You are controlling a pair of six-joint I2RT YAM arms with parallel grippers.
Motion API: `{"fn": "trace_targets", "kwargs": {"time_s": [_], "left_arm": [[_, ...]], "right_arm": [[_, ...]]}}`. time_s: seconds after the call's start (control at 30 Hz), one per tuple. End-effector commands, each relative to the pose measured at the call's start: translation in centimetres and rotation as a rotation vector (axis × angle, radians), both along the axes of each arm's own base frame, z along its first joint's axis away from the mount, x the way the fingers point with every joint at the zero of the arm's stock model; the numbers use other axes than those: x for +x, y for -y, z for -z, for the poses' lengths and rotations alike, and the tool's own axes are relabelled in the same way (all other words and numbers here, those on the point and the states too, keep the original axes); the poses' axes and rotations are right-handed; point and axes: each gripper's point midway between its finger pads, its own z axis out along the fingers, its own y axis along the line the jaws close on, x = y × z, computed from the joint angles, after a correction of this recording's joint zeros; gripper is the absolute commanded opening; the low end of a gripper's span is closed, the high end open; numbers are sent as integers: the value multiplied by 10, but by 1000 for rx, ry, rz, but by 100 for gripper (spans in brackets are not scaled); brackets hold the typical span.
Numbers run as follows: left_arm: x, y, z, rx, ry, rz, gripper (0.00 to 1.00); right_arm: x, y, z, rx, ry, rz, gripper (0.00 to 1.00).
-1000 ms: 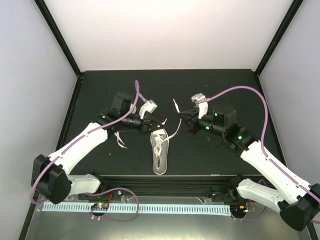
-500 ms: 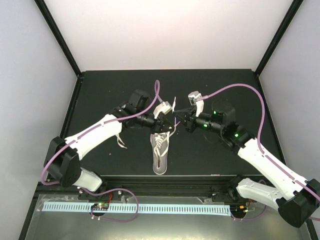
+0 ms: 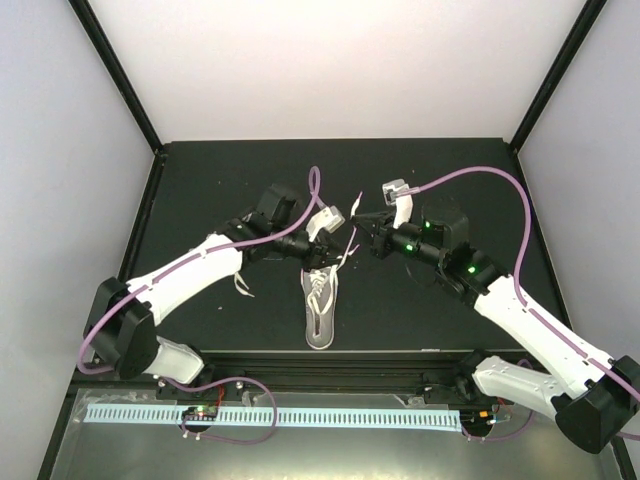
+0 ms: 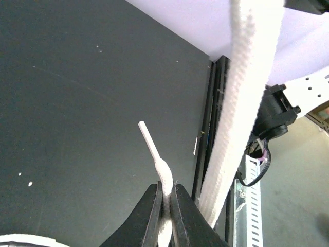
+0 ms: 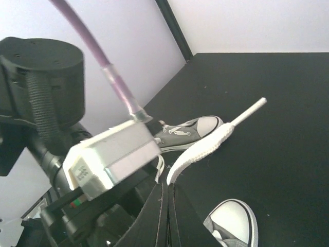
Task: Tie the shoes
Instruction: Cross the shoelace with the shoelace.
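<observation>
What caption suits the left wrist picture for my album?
Left gripper pinches a white lace end above the black table, with another lace strand running close past.

I see woven white cloth laces point(image 4: 245, 103) with smooth plastic tips point(image 4: 146, 135), grey canvas shoes point(image 5: 180, 135) with smooth white rubber toe caps point(image 5: 211, 123), on a matt black desk point(image 3: 200, 180).

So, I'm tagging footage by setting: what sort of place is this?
Likely a robotics lab test cell, not a home: a black table boxed in by plain white panels on black framing, with a left arm and right arm mounted at its near edge.
</observation>
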Motion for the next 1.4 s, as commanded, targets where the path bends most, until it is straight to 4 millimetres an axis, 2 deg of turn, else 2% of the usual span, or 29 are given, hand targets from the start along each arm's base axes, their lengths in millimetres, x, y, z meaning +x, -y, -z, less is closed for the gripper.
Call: {"fn": "trace_targets", "kwargs": {"time_s": [0.0,0.13,0.33,0.87,1.2,1.37], "left_arm": [[12,-8,-23,-44,90,-79,7],[9,-13,-32,-86,87,-70,8],[3,-11,-27,-90,54,-31,8],[20,-4,-13,-37,59,-73,13],[13,4,-7,-36,49,-40,15],[9,9,-3,-38,33,-28,16]], "right_arm": [[3,10,-7,-2,10,63,2],[3,15,-2,-24,2,86,2],[4,14,-3,-22,0,86,2],[3,3,-5,10,-16,33,2],[6,-1,-1,12,-33,27,2],[10,3,-1,24,-48,71,2]]}}
